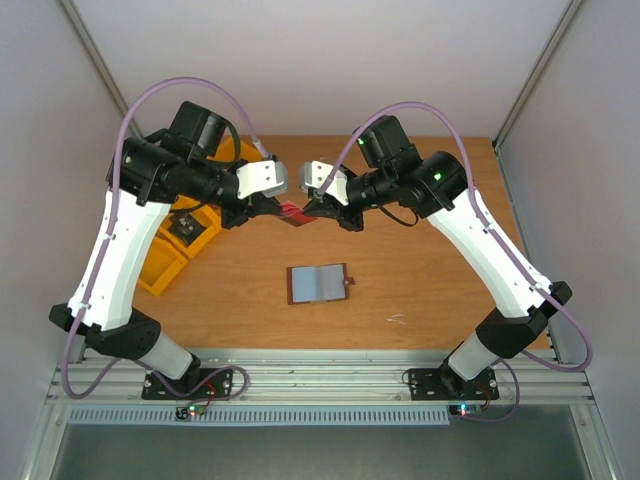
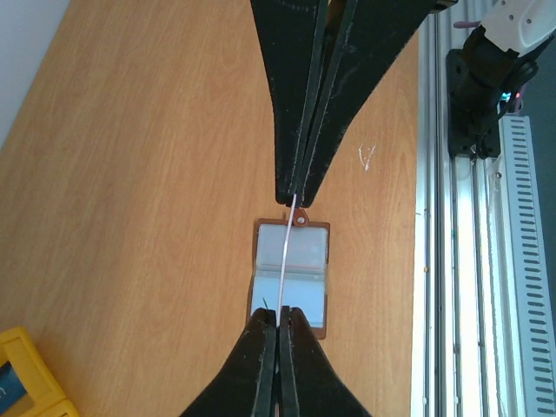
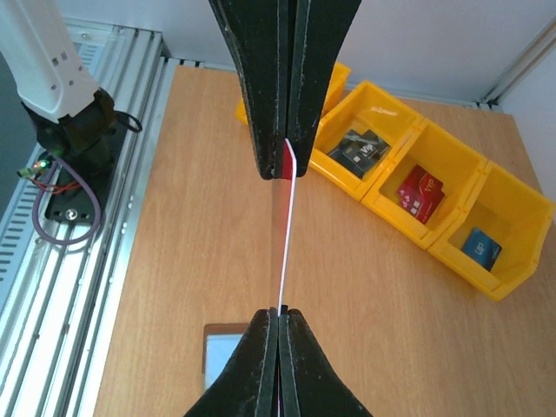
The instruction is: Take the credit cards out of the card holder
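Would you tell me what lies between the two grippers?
A red credit card spans the gap, pinched at opposite ends by the left gripper and the right gripper; both wrist views show it edge-on.

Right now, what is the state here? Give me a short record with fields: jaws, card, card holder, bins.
left jaws: shut on one end of the red credit card
right jaws: shut on its other end
card position: held in the air between both arms, above the table
card holder: lying open on the table, lining up, nothing touching it
yellow bins: at the table's left; one holds red cards
cards left in holder: cannot tell
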Robot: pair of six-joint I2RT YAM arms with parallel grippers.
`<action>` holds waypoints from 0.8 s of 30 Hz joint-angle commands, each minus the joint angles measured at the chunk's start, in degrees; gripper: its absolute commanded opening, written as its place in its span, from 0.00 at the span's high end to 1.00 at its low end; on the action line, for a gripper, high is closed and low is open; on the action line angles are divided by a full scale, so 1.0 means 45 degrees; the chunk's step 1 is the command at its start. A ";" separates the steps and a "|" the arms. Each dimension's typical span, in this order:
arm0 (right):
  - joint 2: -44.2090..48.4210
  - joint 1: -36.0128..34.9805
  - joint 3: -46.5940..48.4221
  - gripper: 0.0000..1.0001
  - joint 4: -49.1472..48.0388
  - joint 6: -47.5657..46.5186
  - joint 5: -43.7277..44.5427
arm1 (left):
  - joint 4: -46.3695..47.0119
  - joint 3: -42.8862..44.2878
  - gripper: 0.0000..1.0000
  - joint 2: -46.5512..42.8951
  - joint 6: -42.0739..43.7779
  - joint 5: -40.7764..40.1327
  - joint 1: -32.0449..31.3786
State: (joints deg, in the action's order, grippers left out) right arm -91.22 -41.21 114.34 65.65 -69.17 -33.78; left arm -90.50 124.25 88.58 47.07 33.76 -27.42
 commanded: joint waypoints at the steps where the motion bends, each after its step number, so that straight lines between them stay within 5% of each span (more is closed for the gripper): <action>1: 0.0085 -0.0124 0.0339 0.98 -0.0063 -0.0071 -0.0087 | 0.0571 0.0262 1.00 0.0212 0.0014 -0.0023 -0.0027; 2: 0.0092 -0.0112 0.0255 0.92 -0.0236 0.0127 0.0234 | 0.0998 0.0178 1.00 0.0194 -0.0337 -0.0600 -0.0023; 5: 0.0189 0.0115 -0.0388 0.44 -0.1389 0.1313 0.2382 | 0.2919 -0.0310 1.00 0.0322 -0.1734 -0.4575 -0.0020; 8: 0.0534 0.1042 -0.1132 0.03 -0.2600 0.3207 0.3764 | 0.4023 -0.1432 1.00 0.0606 -0.1061 -0.9181 0.0081; 16: 0.1843 0.2880 -0.3306 0.02 -0.4816 0.5462 0.4369 | 0.7755 -0.3271 1.00 0.2529 0.1188 -1.3979 0.2271; 24: 0.1896 0.3410 -0.3600 0.01 -0.4776 0.5283 0.4183 | 0.8234 -0.2687 1.00 0.5381 0.1081 -1.3766 0.3502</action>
State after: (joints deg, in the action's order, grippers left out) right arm -83.05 -26.48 98.28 46.09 -46.30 -15.97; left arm -55.68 109.82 108.99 51.75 -26.11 -12.73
